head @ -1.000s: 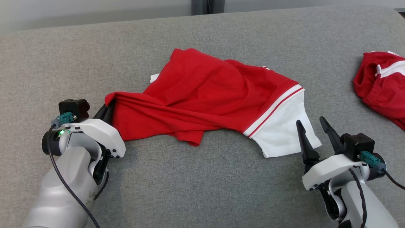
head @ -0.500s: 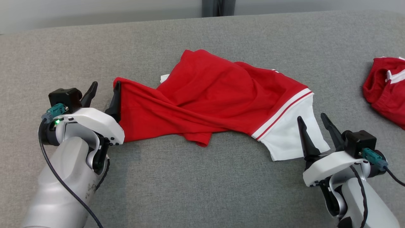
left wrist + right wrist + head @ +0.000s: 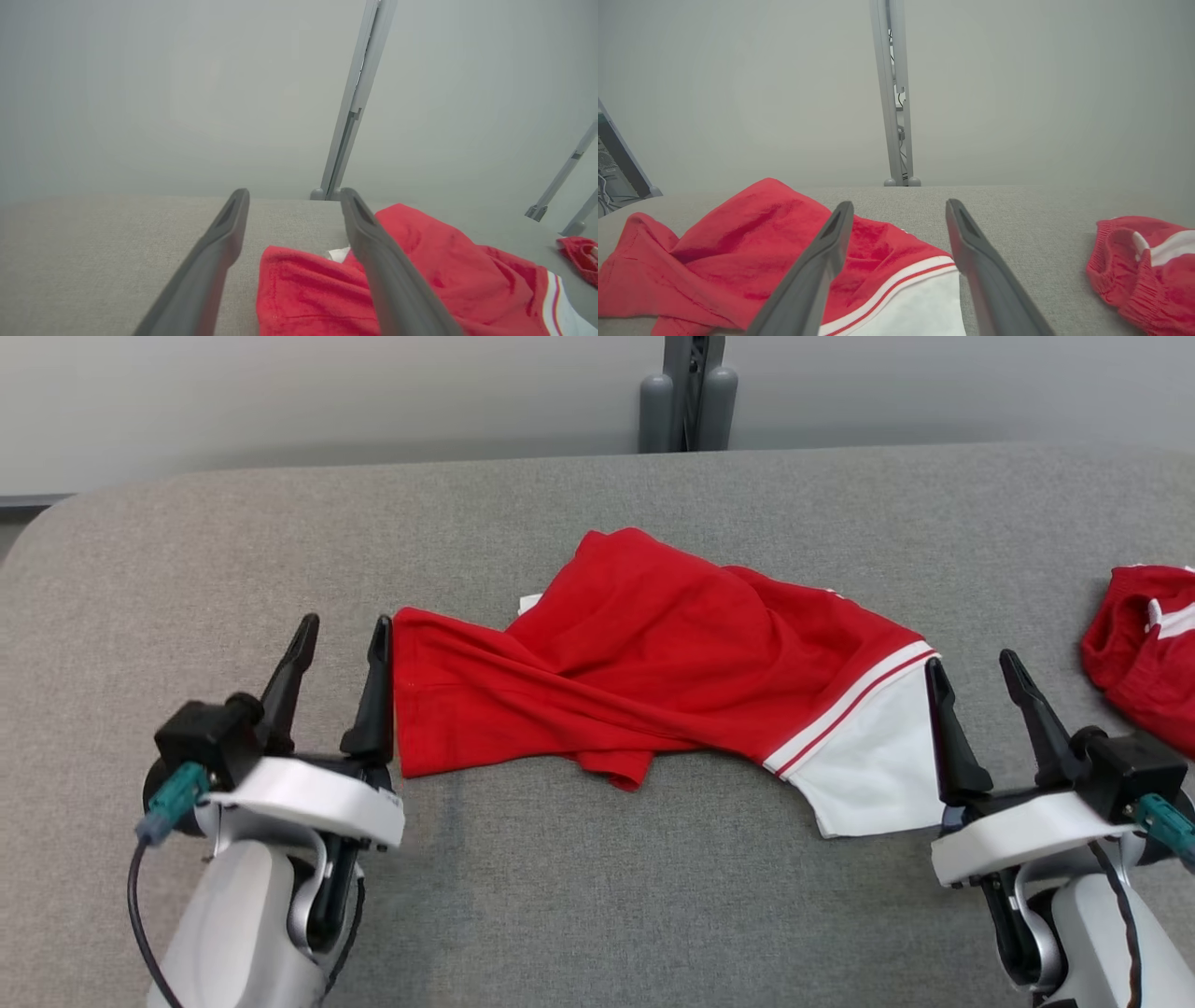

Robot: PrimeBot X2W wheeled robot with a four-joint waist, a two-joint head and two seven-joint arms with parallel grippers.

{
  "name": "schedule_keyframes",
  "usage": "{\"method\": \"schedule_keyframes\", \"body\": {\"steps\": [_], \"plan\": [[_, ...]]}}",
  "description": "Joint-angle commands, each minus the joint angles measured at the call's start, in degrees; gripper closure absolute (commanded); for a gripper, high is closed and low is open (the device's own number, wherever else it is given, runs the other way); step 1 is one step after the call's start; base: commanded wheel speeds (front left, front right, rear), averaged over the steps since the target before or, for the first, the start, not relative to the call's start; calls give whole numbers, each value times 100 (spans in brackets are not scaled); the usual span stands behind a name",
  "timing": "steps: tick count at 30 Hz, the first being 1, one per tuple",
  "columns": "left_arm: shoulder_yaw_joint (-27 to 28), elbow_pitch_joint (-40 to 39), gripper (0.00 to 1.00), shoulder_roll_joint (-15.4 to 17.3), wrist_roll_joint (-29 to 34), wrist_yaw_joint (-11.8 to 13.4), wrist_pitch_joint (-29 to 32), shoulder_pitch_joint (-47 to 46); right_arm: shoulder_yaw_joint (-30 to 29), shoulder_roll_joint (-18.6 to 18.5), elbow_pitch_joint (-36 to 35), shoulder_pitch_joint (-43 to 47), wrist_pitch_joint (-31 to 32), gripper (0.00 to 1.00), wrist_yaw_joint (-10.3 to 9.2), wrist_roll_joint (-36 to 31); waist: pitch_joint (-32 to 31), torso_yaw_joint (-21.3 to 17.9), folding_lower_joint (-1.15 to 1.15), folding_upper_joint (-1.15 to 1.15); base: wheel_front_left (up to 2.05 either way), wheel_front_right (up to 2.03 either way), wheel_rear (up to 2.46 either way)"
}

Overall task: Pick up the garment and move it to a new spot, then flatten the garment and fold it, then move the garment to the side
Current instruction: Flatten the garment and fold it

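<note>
The garment (image 3: 653, 681) is a red shirt with a white sleeve edged by white and red stripes, lying rumpled across the middle of the grey table (image 3: 579, 896). My left gripper (image 3: 341, 630) stands open just off the shirt's left hem, its fingers empty. In the left wrist view the garment (image 3: 420, 275) lies under and right of that gripper (image 3: 294, 196). My right gripper (image 3: 976, 667) is open beside the white sleeve's right edge. In the right wrist view the garment (image 3: 752, 247) spreads to the left, and the sleeve lies between the open fingers (image 3: 817, 266).
A second red and white piece of clothing (image 3: 1144, 649) lies bunched at the table's right edge, also seen as a red heap (image 3: 1143, 261) in the right wrist view. A grey post (image 3: 686, 392) rises behind the far edge, against a pale wall.
My left gripper opened and let go of the garment's left hem, which now lies flat on the table. The head camera has tilted up, shifting the whole picture down.
</note>
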Motion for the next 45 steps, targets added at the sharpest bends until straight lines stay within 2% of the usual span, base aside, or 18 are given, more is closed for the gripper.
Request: {"method": "schedule_keyframes", "body": {"steps": [1, 9, 14, 22, 26, 31, 36, 45], "plan": [[123, -225, 0, -38, 125, -48, -24, 258, -55, -27, -63, 142, -25, 0, 2, -42, -95, 33, 0, 0, 0, 0, 0], [761, -1239, 0, -334, 451, -137, -24, 1392, -260, 69, -136, 645, -25, 0, 2, 37, -356, 65, 0, 0, 0, 0, 0], [678, -1365, 0, -349, 213, -164, -24, 1663, -302, 92, -110, 788, -26, 0, 2, 44, -420, 70, 0, 0, 0, 0, 0], [676, -1254, 0, -352, 135, -172, -24, 1555, -306, 116, -79, 714, -25, 0, 2, 64, -383, 14, 0, 0, 0, 0, 0], [576, -828, 0, -353, 4, -181, -24, 1437, -355, 134, 23, 678, -26, 0, 2, 75, -252, -79, 0, 0, 0, 0, 0], [579, -95, 0, -345, 123, -190, -24, 1017, -490, 183, 307, 549, -26, 0, 2, -7, -25, -250, 0, 0, 0, 0, 0], [610, 737, 0, -171, -38, -197, -24, 446, -564, 256, 474, 433, -25, 0, 2, -2, 192, -445, 0, 0, 0, 0, 0], [216, 1804, 0, 187, -825, -193, 249, -411, -604, 317, 561, 343, -26, 0, 2, -20, 419, -644, 0, 0, 0, 0, 0]]}}
